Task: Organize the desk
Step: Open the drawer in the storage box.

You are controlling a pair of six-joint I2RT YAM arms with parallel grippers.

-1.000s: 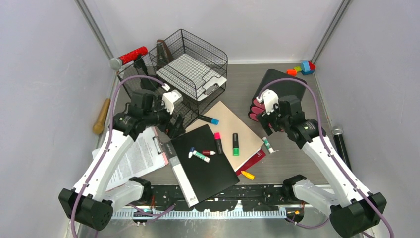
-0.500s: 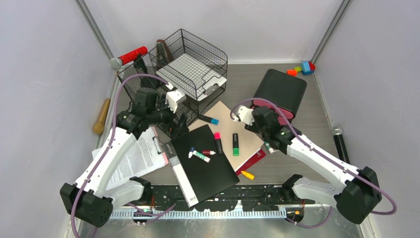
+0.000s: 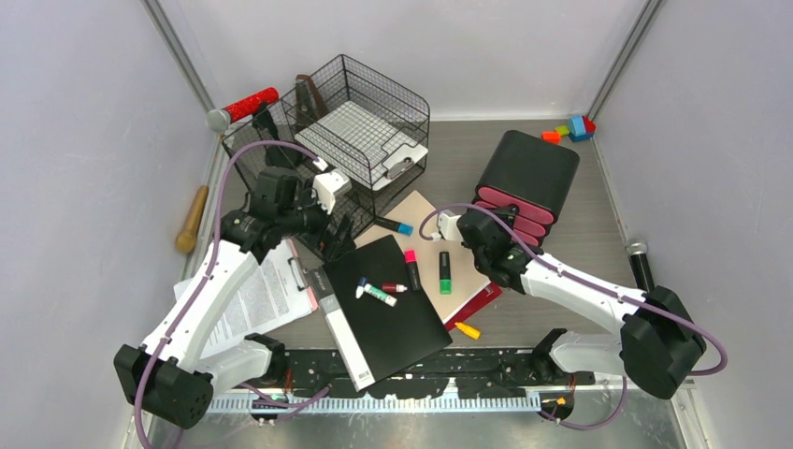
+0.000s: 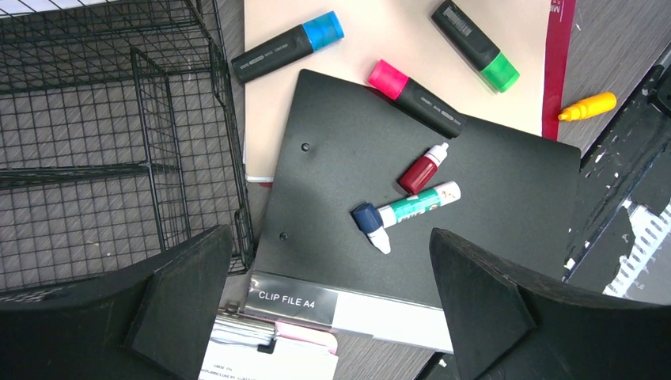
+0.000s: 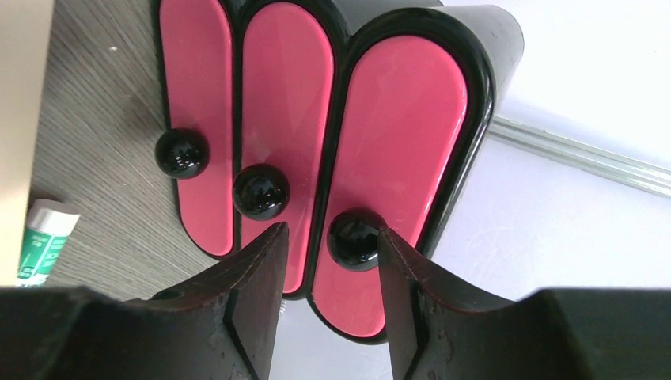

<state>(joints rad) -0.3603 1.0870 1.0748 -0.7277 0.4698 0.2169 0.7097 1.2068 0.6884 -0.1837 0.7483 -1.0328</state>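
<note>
Left arm: we are seeing its white link rising from the base at the near left corner to an elbow beside the wire-mesh tray rack (image 3: pixel 365 112). The wrist is bending inward and down. The left gripper (image 3: pixel 335 236) is hanging above the near corner of the rack with its jaws spread wide and nothing between them. In the left wrist view the two fingers are framing the black clip file (image 4: pixel 443 198), where a green-and-white glue stick (image 4: pixel 411 207) and a small red bottle (image 4: pixel 423 169) are lying. A pink-capped highlighter (image 4: pixel 411 93) is resting across the file's far edge.

Right arm: its long link is lying low, stretching from the base at the near right toward the middle of the desk (image 3: pixel 458 154). The wrist is pointing at the pink fronts of the black drawer unit (image 3: pixel 528 173). The right gripper (image 5: pixel 332 233) is holding its fingers partly apart on either side of the round black knob (image 5: pixel 356 237) of one drawer. A gap is showing on one side of the knob. We cannot tell whether the other finger is touching it.

The desk is lying under both arms, bounded by pale walls. The rack is standing at its far left and the drawer unit at its far right. The file, a tan folder (image 3: pixel 425 220) and a clipboard (image 3: pixel 257 295) are covering its middle and left.
</note>
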